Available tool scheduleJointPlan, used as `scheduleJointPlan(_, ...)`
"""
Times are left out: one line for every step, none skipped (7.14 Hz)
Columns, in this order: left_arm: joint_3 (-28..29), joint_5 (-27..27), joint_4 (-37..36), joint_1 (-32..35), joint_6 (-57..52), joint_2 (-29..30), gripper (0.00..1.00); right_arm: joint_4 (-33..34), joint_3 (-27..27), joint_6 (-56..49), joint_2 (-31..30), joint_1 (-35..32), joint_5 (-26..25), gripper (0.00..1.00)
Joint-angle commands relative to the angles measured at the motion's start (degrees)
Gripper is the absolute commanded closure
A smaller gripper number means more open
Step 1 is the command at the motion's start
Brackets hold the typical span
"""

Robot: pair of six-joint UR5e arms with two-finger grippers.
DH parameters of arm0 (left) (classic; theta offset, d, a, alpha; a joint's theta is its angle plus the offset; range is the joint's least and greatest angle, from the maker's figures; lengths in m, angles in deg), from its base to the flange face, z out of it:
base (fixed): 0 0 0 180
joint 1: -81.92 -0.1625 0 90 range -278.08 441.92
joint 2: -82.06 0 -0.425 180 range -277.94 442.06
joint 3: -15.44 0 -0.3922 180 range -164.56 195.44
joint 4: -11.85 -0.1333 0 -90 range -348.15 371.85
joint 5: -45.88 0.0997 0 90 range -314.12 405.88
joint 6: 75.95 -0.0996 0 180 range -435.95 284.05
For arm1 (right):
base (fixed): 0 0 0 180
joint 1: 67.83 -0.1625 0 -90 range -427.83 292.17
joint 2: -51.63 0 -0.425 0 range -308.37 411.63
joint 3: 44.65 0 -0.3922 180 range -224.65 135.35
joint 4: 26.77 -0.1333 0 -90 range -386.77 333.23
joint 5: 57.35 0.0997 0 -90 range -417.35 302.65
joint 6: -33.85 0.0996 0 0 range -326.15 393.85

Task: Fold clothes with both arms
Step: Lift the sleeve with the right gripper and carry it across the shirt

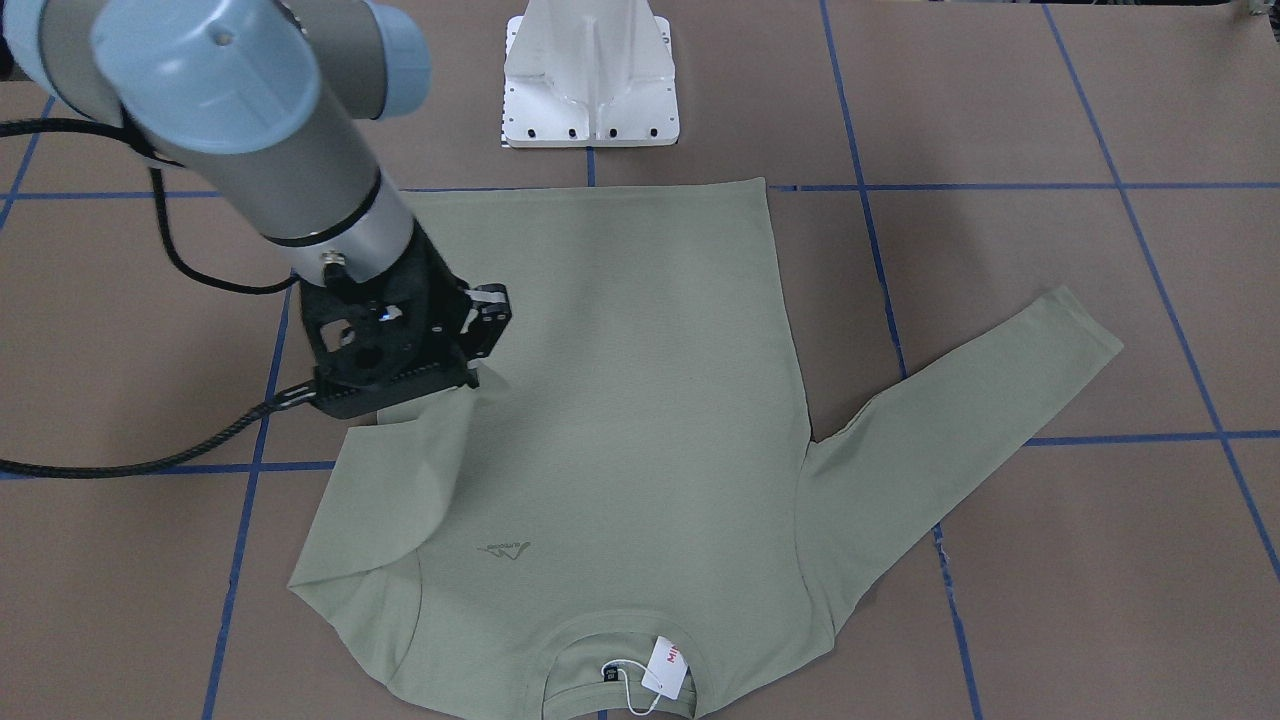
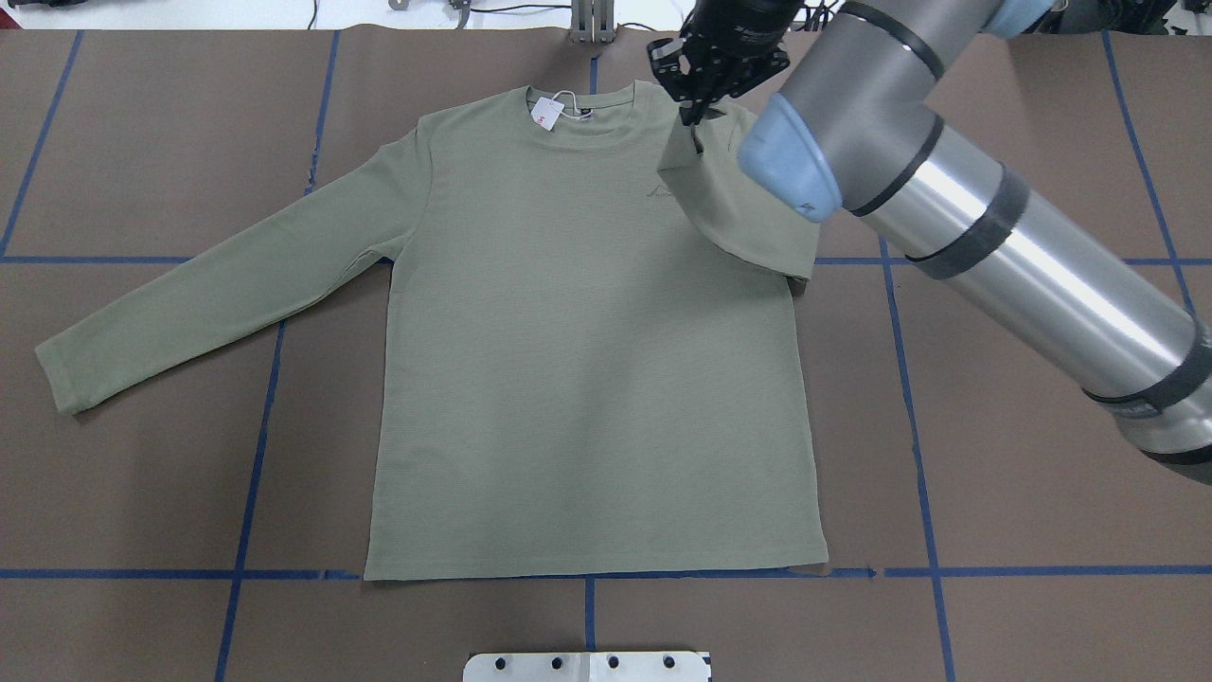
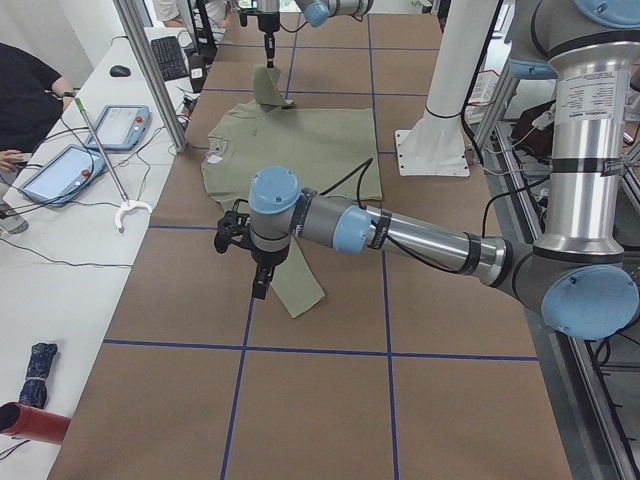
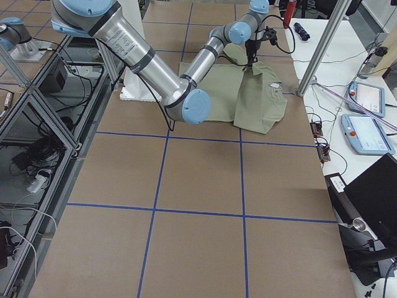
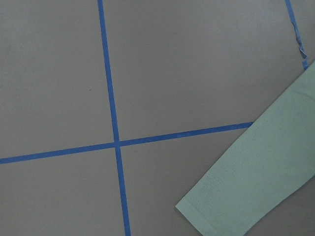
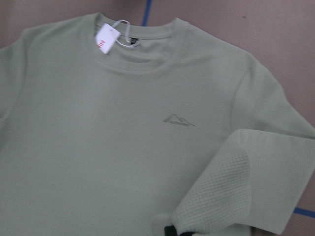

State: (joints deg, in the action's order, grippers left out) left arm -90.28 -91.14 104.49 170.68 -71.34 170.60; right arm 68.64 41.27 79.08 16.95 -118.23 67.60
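Pinching the waffle-knit sleeve [image 2: 724, 232], right hand [image 2: 696, 116] holds it above the flat shirt [image 2: 587, 379].

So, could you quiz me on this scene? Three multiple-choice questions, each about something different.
1. Where is the white tag?
A at the collar
B on a cuff
C at the hem
2. What colour are the tape lines on the table?
A red
B blue
C yellow
3. The sleeve at the right gripper is:
A flat on the table
B lifted, folded over the shirt
C knotted

Answers:
1 A: the tag hangs inside the neckline.
2 B: blue lines cross the brown surface.
3 B: the gripper pinches the sleeve, which is raised over the chest.
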Motion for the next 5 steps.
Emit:
scheduleJointPlan(0.25, 0.0, 0.0, 0.0, -0.22, -0.03, 0.0, -3.92, -10.65, 6.44, 9.07, 8.96, -9.77, 1.0)
scheduleJointPlan(0.08, 0.0, 0.0, 0.0, -0.13, -0.12, 0.0, -6.1, -13.21, 6.72, 10.14, 11.0, -12.34, 1.0)
scheduleJointPlan(0.16, 0.0, 0.0, 0.0, -0.22, -0.12, 0.0, -8.29, -14.72, 8.29, 10.85, 12.85, -15.06, 1.0)
scheduleJointPlan(-0.01, 0.0, 0.0, 0.0, -0.04, -0.12, 0.0, -9.53, -16.04, 9.7, 12.33, 13.74, -16.04, 1.0)
scheduleJointPlan(-0.19, 0.0, 0.0, 0.0, 0.04, -0.12, 0.0, -12.94, -17.18, 11.19, 12.26, 15.49, -19.27, 1.0)
